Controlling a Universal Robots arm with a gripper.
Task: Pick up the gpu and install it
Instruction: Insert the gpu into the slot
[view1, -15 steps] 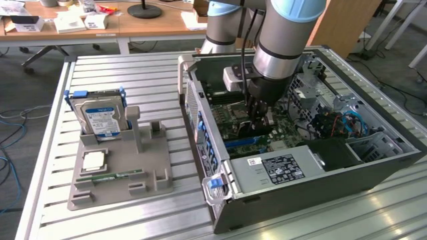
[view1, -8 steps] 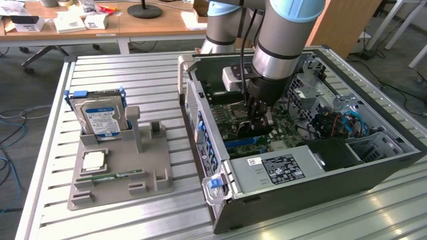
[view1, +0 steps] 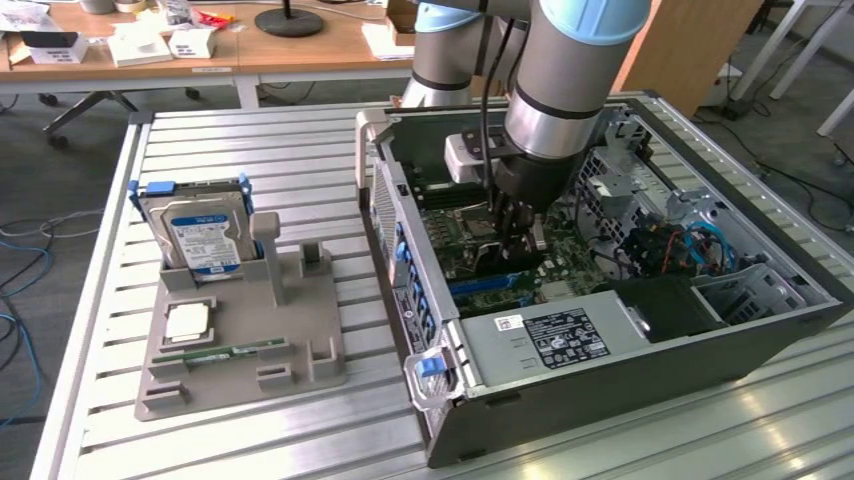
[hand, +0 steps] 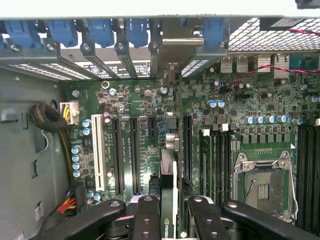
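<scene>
The gpu (hand: 169, 172) is seen edge-on in the wrist view, with a green logo on its near end. My gripper (hand: 172, 206) is shut on it, one black finger (hand: 147, 210) on each side. The card's silvery bracket (hand: 170, 75) reaches the rear slot openings of the open computer case (view1: 601, 400). The card stands over the green motherboard (hand: 140, 100), between the long black slots (hand: 135, 155). I cannot tell whether its edge sits in a slot. In the exterior view my gripper (view1: 515, 228) is down inside the case, with the dark gpu (view1: 514, 258) below it.
A grey holder (view1: 240, 350) on the slatted table (view1: 267, 140) carries a silver hard drive (view1: 200, 235), a processor chip (view1: 187, 318) and a green memory stick (view1: 220, 353). Blue slot clips (hand: 100, 30), cables (hand: 65, 202) and an empty processor socket (hand: 262, 185) surround the card.
</scene>
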